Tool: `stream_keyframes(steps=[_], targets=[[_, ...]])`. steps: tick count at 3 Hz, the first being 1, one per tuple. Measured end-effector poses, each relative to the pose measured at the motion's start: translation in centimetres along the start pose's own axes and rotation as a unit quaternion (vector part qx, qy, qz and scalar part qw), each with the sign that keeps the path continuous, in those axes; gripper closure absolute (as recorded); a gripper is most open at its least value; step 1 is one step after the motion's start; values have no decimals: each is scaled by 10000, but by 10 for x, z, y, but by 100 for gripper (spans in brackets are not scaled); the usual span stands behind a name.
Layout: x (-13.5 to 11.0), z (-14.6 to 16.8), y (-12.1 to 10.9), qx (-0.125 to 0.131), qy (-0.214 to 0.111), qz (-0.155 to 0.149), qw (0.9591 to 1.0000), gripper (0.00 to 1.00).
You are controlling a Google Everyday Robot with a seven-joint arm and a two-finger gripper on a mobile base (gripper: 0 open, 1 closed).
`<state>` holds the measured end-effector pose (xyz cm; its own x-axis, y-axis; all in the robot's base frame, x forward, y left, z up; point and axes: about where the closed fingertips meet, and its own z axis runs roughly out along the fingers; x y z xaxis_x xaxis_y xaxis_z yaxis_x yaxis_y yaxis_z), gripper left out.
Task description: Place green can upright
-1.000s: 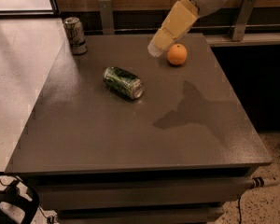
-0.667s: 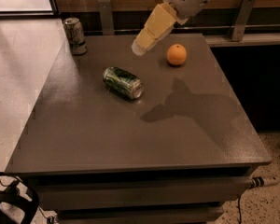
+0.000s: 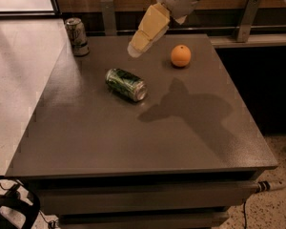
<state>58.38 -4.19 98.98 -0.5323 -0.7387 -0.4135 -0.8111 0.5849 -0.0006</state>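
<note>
The green can (image 3: 126, 84) lies on its side on the grey table (image 3: 133, 137), left of centre, its silver end facing the front right. My gripper (image 3: 136, 47) hangs above the table, up and a little right of the can, between it and the orange. It holds nothing that I can see. Its cream-coloured fingers point down and to the left, and the white arm reaches in from the top of the view.
A silver-grey can (image 3: 76, 36) with a pale label stands upright at the table's far left corner. An orange (image 3: 180, 56) rests at the far right. A railing with metal posts (image 3: 246, 18) runs behind the table.
My gripper has moved left, from above the orange toward the lying green can. The cans and the orange have not moved.
</note>
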Motion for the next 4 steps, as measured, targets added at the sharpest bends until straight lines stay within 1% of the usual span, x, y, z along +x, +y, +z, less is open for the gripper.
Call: stream_keyframes(steps=[1, 2, 3, 4], targets=[[-12, 27, 0, 321, 642, 41, 9974, 0], [-19, 51, -1, 476, 1068, 18, 9931, 0], [-19, 72, 2, 454, 1275, 7, 9908, 0], [-15, 92, 8, 327, 1402, -21, 9896, 0]])
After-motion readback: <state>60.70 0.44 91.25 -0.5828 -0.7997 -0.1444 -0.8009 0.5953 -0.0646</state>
